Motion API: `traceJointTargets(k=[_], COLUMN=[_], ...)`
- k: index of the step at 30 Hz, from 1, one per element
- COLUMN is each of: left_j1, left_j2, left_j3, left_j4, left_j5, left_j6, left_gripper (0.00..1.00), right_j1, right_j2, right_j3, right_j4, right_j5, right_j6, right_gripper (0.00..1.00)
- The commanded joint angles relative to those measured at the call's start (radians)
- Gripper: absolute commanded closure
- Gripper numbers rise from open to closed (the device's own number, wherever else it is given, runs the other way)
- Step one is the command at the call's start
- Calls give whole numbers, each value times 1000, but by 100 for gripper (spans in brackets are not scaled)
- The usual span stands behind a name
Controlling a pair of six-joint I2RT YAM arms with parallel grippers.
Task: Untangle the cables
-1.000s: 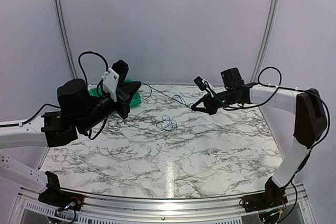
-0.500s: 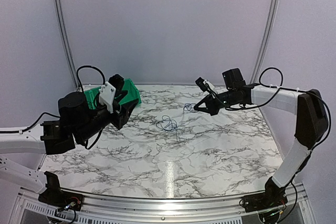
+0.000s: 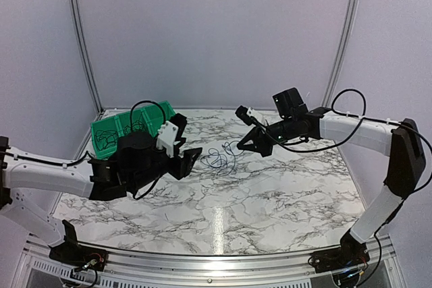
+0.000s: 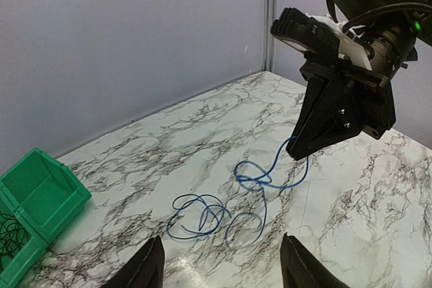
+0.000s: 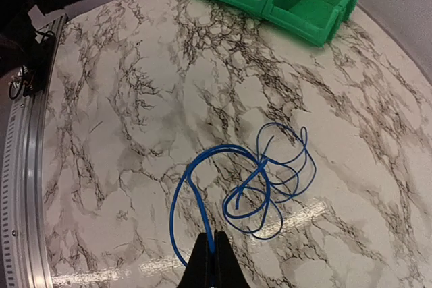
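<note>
Mid-separation, the right gripper (image 3: 243, 145) pinched the blue cable (image 4: 258, 179) partway along, aloft, while the left gripper (image 3: 191, 160), wide and empty, probably needed to seize that cable's slack at its three o'clock.

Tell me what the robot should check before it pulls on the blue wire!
1. Right claw shut on the blue wire: ok, a mid-part is pinched between its tips.
2. Left claw open and empty, ready to grab: ok.
3. Loops pulled out straight: not ok, the wire lies in several curls on the table.
4. Wire away from the bin: ok, bare table lies between them.
5. Left claw pointed at the curls: ok, they lie just ahead of it.
6. Real knot in the curls: cannot tell, the strands cross too closely.
</note>
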Motion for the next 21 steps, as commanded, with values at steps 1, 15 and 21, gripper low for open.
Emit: traceJointTargets(k=[1,15,21], left_j1=[-24,-21,0], left_j2=[152,414,492], left_j3=[127,275,329], left_j4=[121,214,236], left_j5=[52,86,-5], left_j6=[-25,-31,-41], left_gripper=[40,52,60], right_j1=[53,60,59], right_j2=[-4,-25,-56], right_j3=[53,55,51], right_j4=[-31,-36,-40], right_j5=[9,-77,-152], right_j6=[-4,12,5], right_gripper=[100,100,100])
